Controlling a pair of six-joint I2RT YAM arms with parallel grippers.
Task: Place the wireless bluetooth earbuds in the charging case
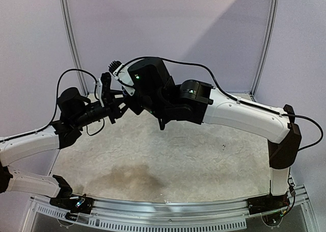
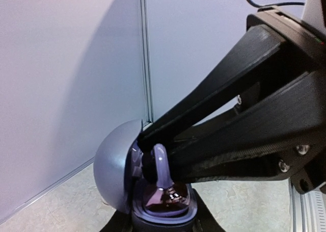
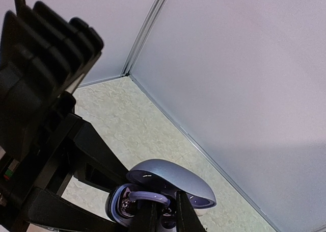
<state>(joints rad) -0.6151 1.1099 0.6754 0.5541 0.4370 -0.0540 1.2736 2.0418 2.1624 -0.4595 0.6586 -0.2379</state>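
The charging case is lilac-grey with its domed lid (image 2: pixel 114 171) open above the base (image 2: pixel 163 214). My left gripper (image 2: pixel 163 226) is shut on the base from below and holds it above the table. My right gripper (image 2: pixel 153 153) comes in from the right, shut on a lilac earbud (image 2: pixel 161 165) whose stem stands upright in the case's cavity. In the right wrist view the lid (image 3: pixel 173 178), base (image 3: pixel 118 204) and earbud stem (image 3: pixel 147 196) lie at my right gripper (image 3: pixel 167 217). In the top view the left gripper (image 1: pixel 109 103) and right gripper (image 1: pixel 131 100) meet; the case is hidden.
The pale speckled table (image 1: pixel 168 155) lies below both arms. Lilac walls (image 1: pixel 168 33) with metal corner posts (image 1: pixel 71 38) close the back and sides. The left gripper's black fingers (image 3: pixel 97 158) fill the left of the right wrist view.
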